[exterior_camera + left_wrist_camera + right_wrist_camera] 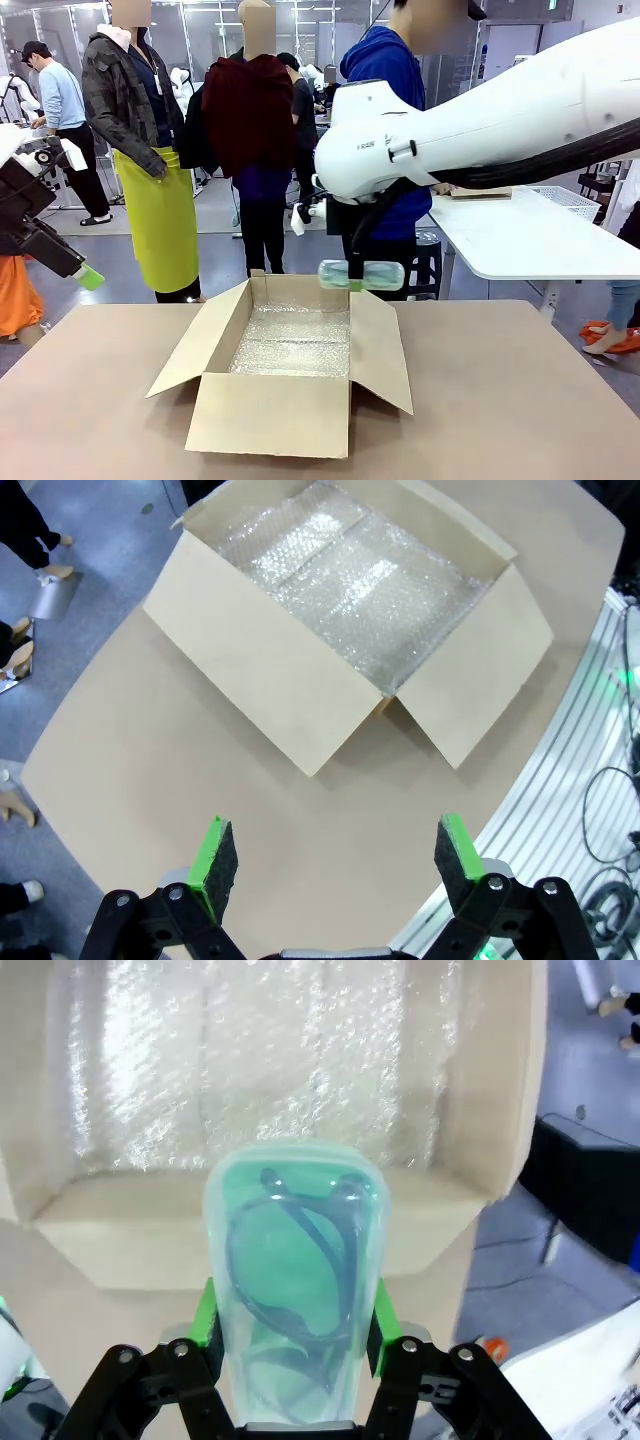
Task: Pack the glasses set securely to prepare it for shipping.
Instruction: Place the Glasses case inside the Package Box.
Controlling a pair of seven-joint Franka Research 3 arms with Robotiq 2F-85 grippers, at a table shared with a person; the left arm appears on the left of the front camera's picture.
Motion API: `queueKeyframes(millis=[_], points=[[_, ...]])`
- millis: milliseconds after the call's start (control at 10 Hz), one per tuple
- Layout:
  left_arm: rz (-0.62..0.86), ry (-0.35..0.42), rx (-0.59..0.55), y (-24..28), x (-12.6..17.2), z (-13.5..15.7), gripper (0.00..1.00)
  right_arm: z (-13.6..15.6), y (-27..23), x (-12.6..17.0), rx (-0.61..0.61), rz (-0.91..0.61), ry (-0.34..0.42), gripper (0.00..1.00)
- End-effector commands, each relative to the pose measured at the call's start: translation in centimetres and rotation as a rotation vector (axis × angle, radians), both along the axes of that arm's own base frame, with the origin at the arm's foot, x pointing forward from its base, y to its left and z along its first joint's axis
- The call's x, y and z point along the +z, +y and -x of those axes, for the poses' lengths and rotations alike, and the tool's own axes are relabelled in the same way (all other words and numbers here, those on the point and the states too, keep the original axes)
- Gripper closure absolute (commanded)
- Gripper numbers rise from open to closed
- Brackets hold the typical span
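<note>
**Right wrist view: mint-green case clamped above the open box**

Right wrist view has the right tool [292, 1315] at the bottom edge. Its two green pads press against the long sides of the clear mint-green case with dark glasses [295, 1250], so the tool is clamped on that case across its narrow width. This grip looks deliberate. It leaves the broad flat faces free, so the case can probably go down flat without the fingers fouling the lining.

The case sits between the pads and extends beyond them on both sides, its underside turned toward what lies below. In the front view it hangs level in the air directly under the tool. It is above the far right corner of the cardboard box [270, 415], clear of the rim and touching no cardboard.

The box stands on the table [520, 400] with its flaps folded outward, which gives a wide mouth for the descent. Bubble wrap [295, 345] covers its floor, presumably to cushion the contents in transit. No case lies on the wrap, so packing appears to be at its first placement.

Farther out, the left tool [333, 852] has its fingers apart and holds nothing. It hovers over bare table, well apart from the box, likely so the right arm has room to work.
</note>
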State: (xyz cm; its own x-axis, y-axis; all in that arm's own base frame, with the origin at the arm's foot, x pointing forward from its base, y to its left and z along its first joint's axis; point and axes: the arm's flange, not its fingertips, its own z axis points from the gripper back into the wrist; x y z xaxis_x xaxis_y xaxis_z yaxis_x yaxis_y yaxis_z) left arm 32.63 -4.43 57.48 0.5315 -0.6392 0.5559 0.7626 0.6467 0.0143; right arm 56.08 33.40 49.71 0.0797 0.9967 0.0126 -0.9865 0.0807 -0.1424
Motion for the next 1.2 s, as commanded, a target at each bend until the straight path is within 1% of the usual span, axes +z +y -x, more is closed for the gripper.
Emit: queueKeyframes(millis=[0,100,200,300,400,500,600,800,900,1000,1100], points=[[0.006,-0.006,-0.012,0.2,0.2,0.0,0.0,-4.0,3.7,0.1,0.053,0.039,-0.002,0.36],[0.006,-0.006,-0.012,0.2,0.2,0.0,0.0,-5.8,5.7,-0.9,0.081,0.068,0.034,0.36],[0.006,-0.006,-0.012,0.2,0.2,0.0,0.0,-7.2,7.2,-2.0,0.073,0.069,0.052,0.36],[0.006,-0.006,-0.012,0.2,0.2,0.0,0.0,-8.3,8.7,-3.5,0.051,0.047,0.062,0.36],[0.006,-0.006,-0.012,0.2,0.2,0.0,0.0,-9.0,9.6,-5.0,0.035,0.058,0.061,0.36],[0.006,-0.006,-0.012,0.2,0.2,0.0,0.0,-9.6,10.3,-6.4,0.029,0.018,0.036,0.36],[0.006,-0.006,-0.012,0.2,0.2,0.0,0.0,-10.1,11.1,-7.9,0.032,0.024,0.03,0.36],[0.006,-0.006,-0.012,0.2,0.2,0.0,0.0,-10.6,12.0,-10.5,0.044,0.06,0.091,0.36],[0.006,-0.006,-0.012,0.2,0.2,0.0,0.0,-10.9,12.1,-11.5,0.048,0.058,0.071,0.36],[0.006,-0.006,-0.012,0.2,0.2,0.0,0.0,-11.3,12.2,-12.4,0.071,0.039,0.069,0.36],[0.006,-0.006,-0.012,0.2,0.2,0.0,0.0,-11.8,12.7,-13.5,0.073,0.063,0.059,0.36]])
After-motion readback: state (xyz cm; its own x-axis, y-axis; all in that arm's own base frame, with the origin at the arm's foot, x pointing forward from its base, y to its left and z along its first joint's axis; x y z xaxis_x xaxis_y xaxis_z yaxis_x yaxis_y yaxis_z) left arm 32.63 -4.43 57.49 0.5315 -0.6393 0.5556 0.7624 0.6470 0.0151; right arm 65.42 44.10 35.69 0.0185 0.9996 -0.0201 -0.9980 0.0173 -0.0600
